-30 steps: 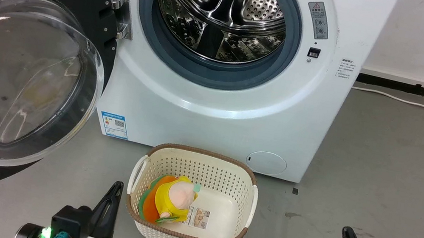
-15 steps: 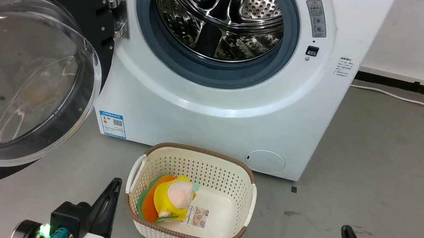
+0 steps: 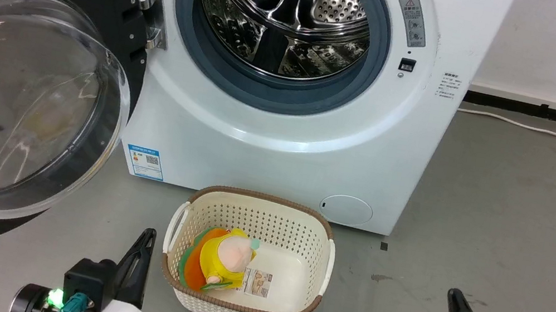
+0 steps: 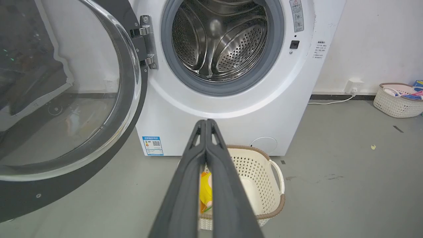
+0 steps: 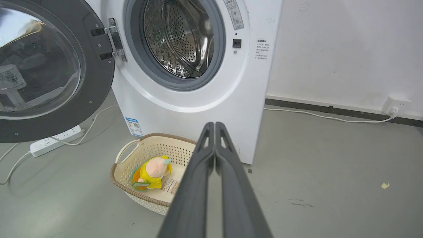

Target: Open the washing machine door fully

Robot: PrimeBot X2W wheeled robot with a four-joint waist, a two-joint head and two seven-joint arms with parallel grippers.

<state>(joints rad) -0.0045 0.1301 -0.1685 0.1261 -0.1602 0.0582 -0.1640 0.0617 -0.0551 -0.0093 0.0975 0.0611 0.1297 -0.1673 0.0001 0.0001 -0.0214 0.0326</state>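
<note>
Door first: the big round shiny black washing machine door (image 3: 22, 96) with its bulging clear glass middle hangs wide open. It sits at the left side of the white washing machine (image 3: 266, 159), as the robot faces it. A metal hinge (image 3: 149, 10) holds it there, and its inside with the glass bowl faces out toward the robot.

The round hole in the machine's front is all uncovered. The shiny steel drum (image 3: 284, 16) full of little holes and the grey rubber ring (image 3: 277, 94) around it are easy to see. Low on the machine's front is a small round white flap (image 3: 346, 210), and it is closed.

On the grey floor (image 3: 499, 216) just in front of the machine stands a cream plastic basket (image 3: 260, 196) with a brown rim. A yellow and orange soft toy (image 3: 224, 260) lies inside it. A white power strip (image 5: 56, 140) lies on the floor off the machine's left side.

The left gripper (image 3: 150, 233) and the right gripper (image 3: 452, 294) are both well back from the machine. Each has its two long dark fingers pressed tight together with nothing between them. Neither one touches the door.

I think the job is done, or very nearly. I cannot tell if the hinge would let the door swing a bit more. If it would, one small push is all that is left.
</note>
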